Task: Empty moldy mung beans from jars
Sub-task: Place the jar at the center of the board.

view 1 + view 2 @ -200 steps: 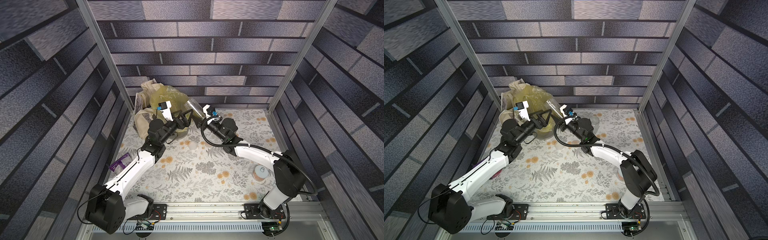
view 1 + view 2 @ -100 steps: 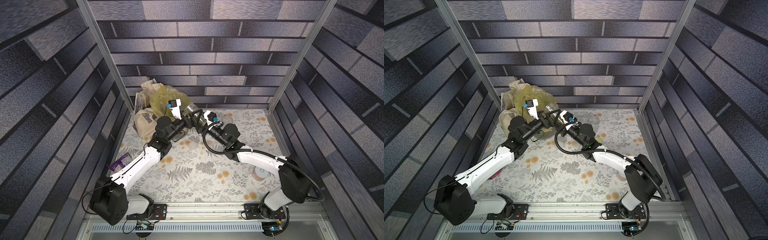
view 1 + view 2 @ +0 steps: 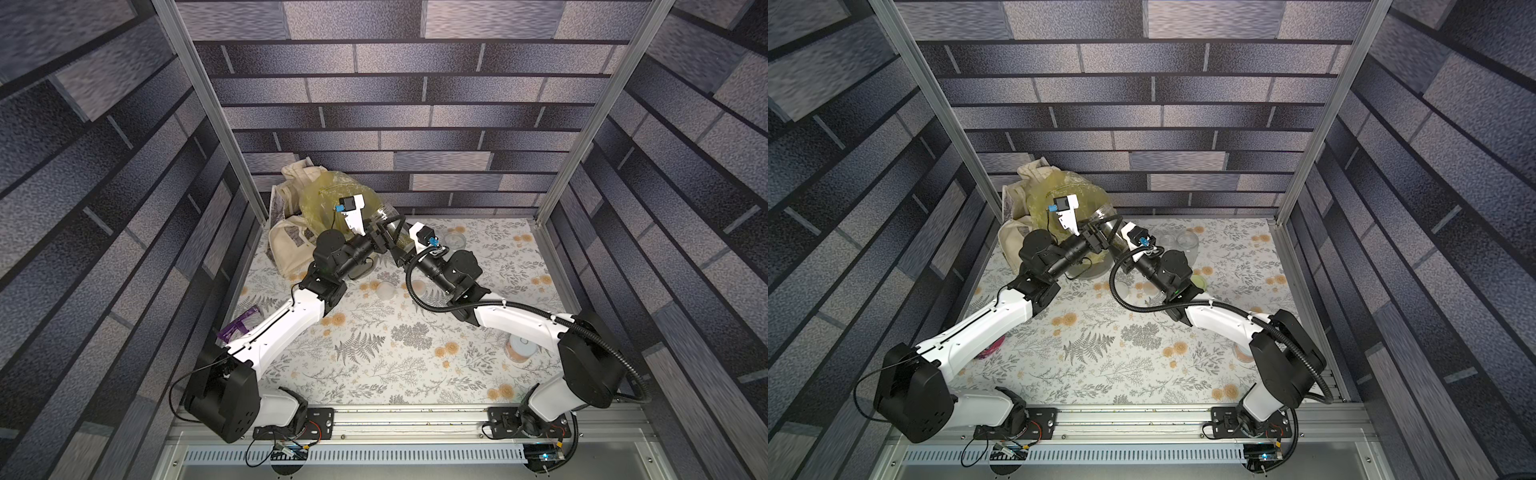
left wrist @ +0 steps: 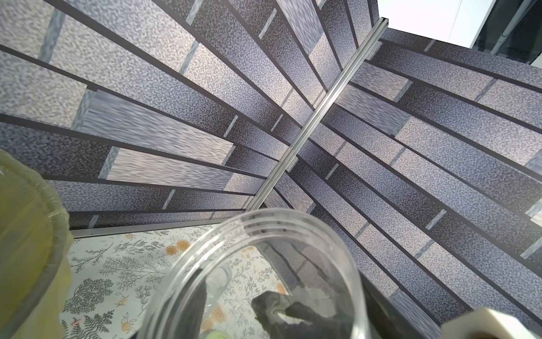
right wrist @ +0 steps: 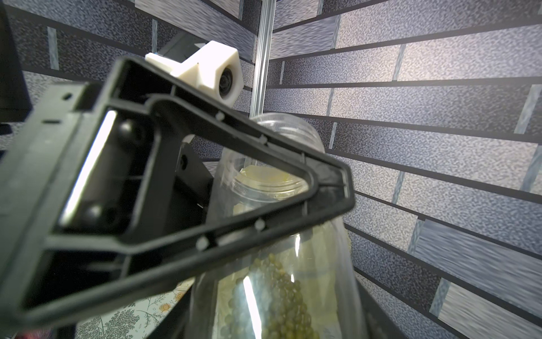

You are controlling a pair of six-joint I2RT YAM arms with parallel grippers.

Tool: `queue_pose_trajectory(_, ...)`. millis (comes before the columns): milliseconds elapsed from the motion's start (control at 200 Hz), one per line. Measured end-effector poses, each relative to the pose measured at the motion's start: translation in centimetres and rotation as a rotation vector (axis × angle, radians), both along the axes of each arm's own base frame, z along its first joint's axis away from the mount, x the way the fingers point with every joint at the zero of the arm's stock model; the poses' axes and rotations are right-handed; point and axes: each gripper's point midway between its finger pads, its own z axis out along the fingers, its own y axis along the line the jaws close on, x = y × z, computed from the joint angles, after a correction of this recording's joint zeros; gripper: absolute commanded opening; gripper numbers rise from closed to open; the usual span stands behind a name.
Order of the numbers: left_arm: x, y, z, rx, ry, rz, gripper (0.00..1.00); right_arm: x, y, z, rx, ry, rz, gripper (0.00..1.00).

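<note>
A tall clear jar (image 3: 384, 216) (image 3: 1104, 218) (image 5: 293, 132) without a lid is held tilted above the table's back centre, beside the bin. Mung beans (image 3: 402, 241) (image 5: 278, 293) lie in its lower part. My right gripper (image 3: 400, 250) (image 5: 275, 320) is shut on the jar's lower body. My left gripper (image 3: 392, 226) (image 3: 1108, 228) (image 4: 264, 323) reaches in from the left. Its jaws straddle the upper part below the open rim (image 4: 264, 217), and one finger (image 5: 234, 234) lies across the wall. Contact cannot be told.
A grey bin lined with a yellow bag (image 3: 328, 203) (image 4: 23, 234) stands at the far left, with a beige cloth bag (image 3: 291, 245) against it. Two empty clear jars (image 3: 1187, 241) stand at the back. Loose lids (image 3: 385, 291), a pinkish can (image 3: 519, 347) and a purple tool (image 3: 237, 328) lie around.
My left gripper has swung right from over the bin to the jar, and its jaws have narrowed around it. The right arm has shifted the jar slightly toward the front and right.
</note>
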Motion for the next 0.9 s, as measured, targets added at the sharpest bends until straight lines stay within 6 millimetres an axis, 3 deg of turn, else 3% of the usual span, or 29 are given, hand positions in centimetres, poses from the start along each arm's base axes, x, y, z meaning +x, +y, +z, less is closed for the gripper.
queue_pose_trajectory(571,-0.6,-0.2,0.6,0.034,-0.022,-0.105,0.41,-0.2,-0.1,-0.1,-0.035,-0.032,-0.013,0.71)
queue_pose_trajectory(897,-1.3,-0.9,0.4,0.051,-0.026,-0.16,0.36,-0.5,0.0,-0.2,-0.038,-0.033,0.001,0.75)
